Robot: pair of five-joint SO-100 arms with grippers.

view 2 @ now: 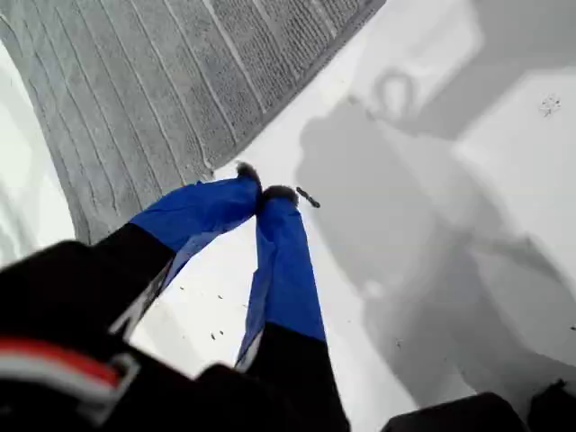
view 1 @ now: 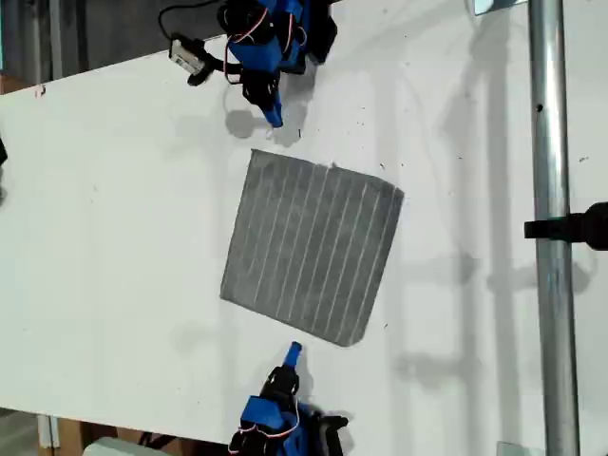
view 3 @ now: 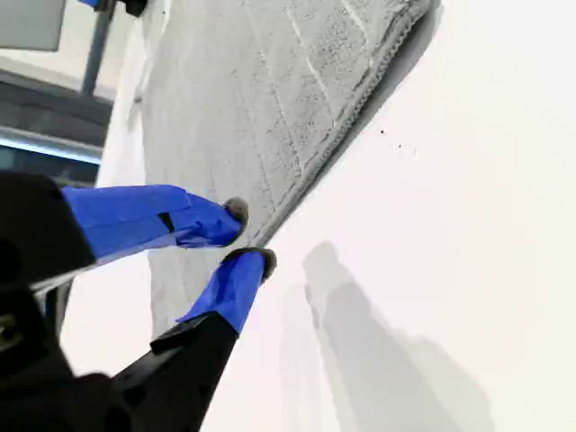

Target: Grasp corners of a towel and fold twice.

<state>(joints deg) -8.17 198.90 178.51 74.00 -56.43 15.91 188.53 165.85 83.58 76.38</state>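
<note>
A white table is seen from above, with a metal pole crossing it from top to bottom near the exterior view's right. The towel, grey with thin white stripes, is laid flat and unfolded near the middle of the table, turned slightly askew. All four corners are spread out and none is lifted.

My first gripper is seen at the top of the exterior view, pointed down over bare table near one corner of the towel. In the first wrist view its blue jaws are pressed together at the tips with nothing between them, just off the towel's edge.

My second gripper is seen at the bottom of the exterior view, just beside the towel's near edge. In the second wrist view its jaws are parted by a narrow gap, one fingertip over the cloth and the other over the table; no fabric is gripped.
</note>
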